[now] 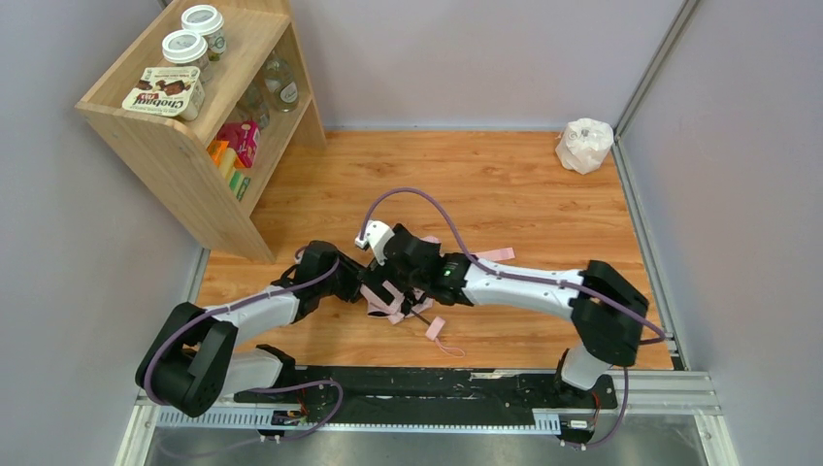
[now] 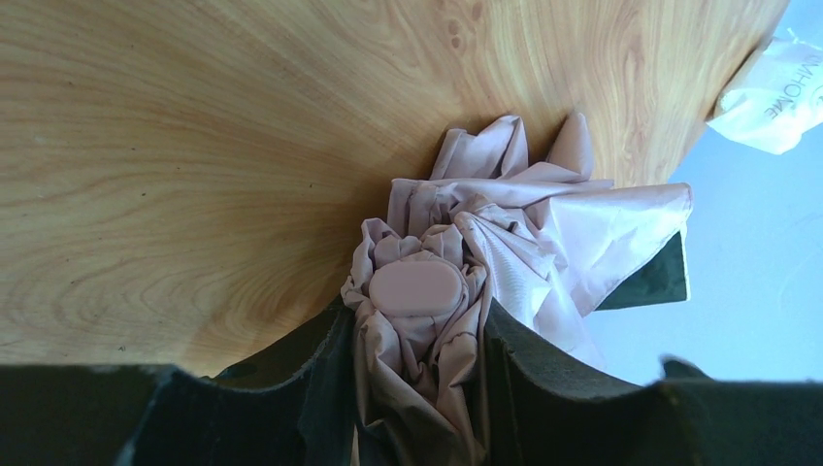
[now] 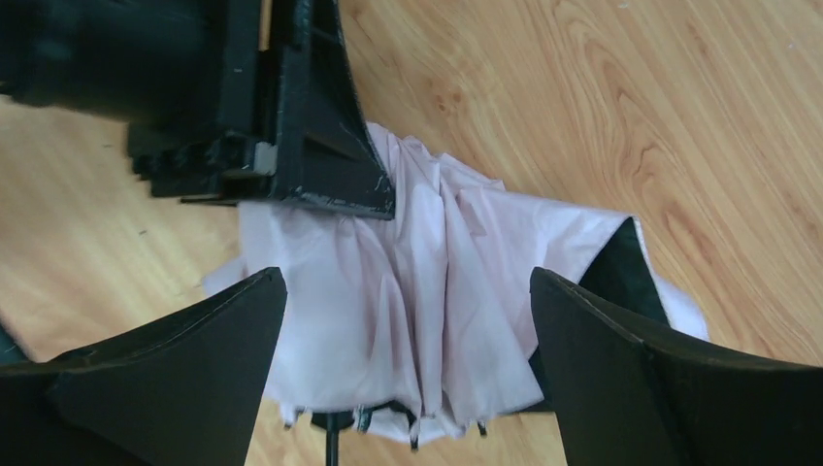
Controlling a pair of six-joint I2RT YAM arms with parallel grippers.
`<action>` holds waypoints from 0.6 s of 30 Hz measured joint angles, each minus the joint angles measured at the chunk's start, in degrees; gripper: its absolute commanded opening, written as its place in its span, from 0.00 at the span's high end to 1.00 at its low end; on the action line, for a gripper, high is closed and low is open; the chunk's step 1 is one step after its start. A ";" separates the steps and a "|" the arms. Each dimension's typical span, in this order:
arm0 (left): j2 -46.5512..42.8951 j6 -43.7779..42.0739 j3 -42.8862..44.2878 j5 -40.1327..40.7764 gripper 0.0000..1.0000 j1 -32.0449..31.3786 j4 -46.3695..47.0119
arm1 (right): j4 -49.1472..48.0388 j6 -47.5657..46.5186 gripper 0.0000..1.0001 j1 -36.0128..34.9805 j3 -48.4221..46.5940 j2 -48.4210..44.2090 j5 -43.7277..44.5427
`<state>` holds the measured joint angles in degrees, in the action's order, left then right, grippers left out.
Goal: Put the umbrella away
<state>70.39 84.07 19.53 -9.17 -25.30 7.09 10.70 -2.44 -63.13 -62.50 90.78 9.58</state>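
Pink umbrella (image 3: 427, 282) sits apart frm shelf (image 1: 194, 184), bag (image 1: 584, 146).

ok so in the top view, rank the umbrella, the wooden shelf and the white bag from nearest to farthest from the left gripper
1. umbrella: nearest, its bunched fabric sits between the fingers of the left gripper, near the middle.
2. wooden shelf: next, on the left side, its near corner closest.
3. white bag: farthest, in the far right corner.

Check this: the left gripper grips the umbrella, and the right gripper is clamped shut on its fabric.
Wrong: the right gripper stands open over the umbrella fabric, as the right wrist view shows. The left gripper does grip the umbrella.
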 measured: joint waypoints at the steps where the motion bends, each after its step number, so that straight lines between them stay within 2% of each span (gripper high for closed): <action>1: 0.00 0.00 0.42 0.00 1.00 0.00 -0.87 | -0.59 -0.17 0.00 -0.15 -1.03 2.49 1.38; 7: 0.04 -0.02 1.55 -0.22 1.00 0.02 -4.04 | -1.14 -3.02 0.02 -3.39 -2.25 11.85 6.21; 14: 2.64 -0.04 3.26 -1.79 1.00 0.28 -5.66 | -1.62 -3.37 0.11 -5.55 -1.36 13.55 6.97; 15: 2.93 -0.04 3.45 -2.01 1.00 0.28 -5.81 | -1.60 -3.30 0.14 -5.57 -1.16 13.79 6.97; 18: 3.15 -0.17 3.82 -2.38 1.00 0.26 -6.60 | -2.08 -2.29 0.35 -5.57 -0.33 15.04 7.67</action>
<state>73.54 83.90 23.35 -11.55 -25.04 0.49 8.62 -4.73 -68.71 -62.83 105.82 17.26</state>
